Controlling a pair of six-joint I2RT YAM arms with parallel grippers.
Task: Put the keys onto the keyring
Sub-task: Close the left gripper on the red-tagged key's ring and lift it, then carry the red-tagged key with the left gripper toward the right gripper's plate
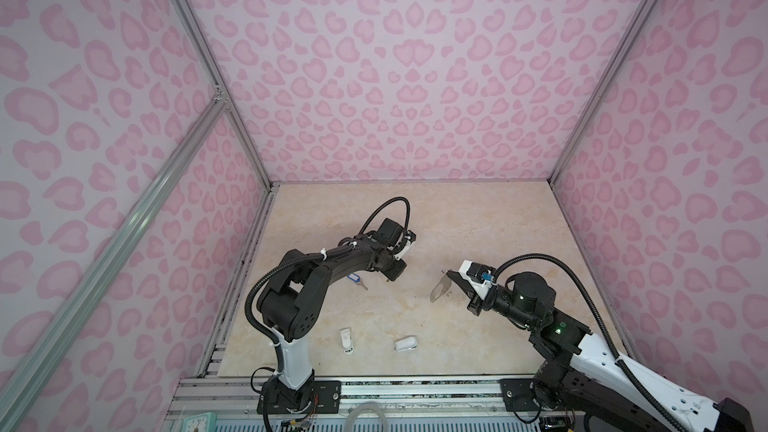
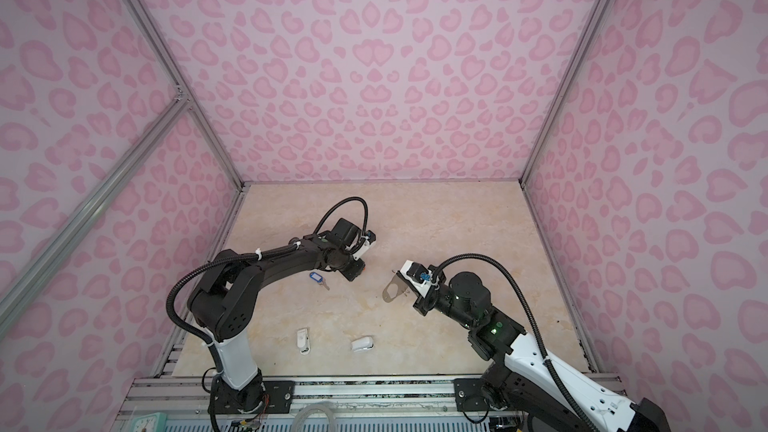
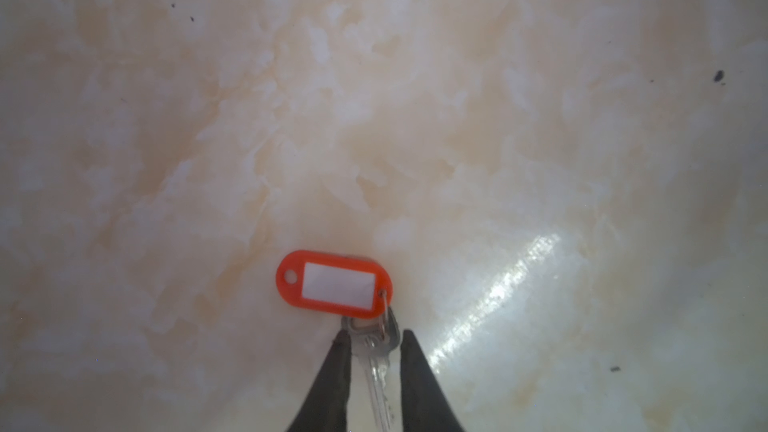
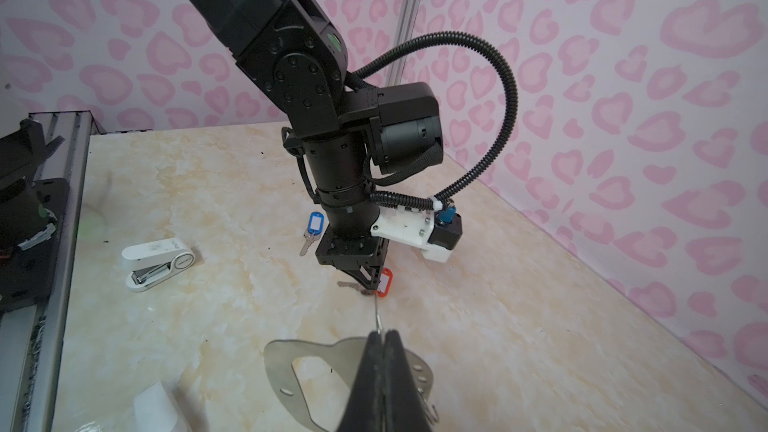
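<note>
The orange key [image 3: 374, 363] lies flat near the middle of the table [image 3: 374, 76]. The left gripper [image 3: 375, 332] stands over it with its fingers a little apart, one on each side of the key's head, not pressing it. The blue key [image 1: 354, 277] lies free at about 9 o'clock from this gripper in both top views. At about 3 o'clock, near but apart, the right gripper [image 4: 381, 333] has its fingers pressed together on the keyring [image 4: 316, 347], at the edge where the small wire rings are.

I judge that the key is light, stiff and thin. Its smooth metal can slip on the glossy table, so a pinch across the head must be low and well centred. The plastic tag [image 3: 334, 284] is thicker and gives more to hold, but it joins the key by a loose little ring, so the key would swing. The keyring looks thin and rigid, and its wire rings are probably springy.

In the top views the left arm covers the orange key almost fully. The left wrist view cuts off the key's tip, and I cannot tell if the fingers touch the table. The right fingers hide their own grip: plate edge or wire ring, I cannot tell.
</note>
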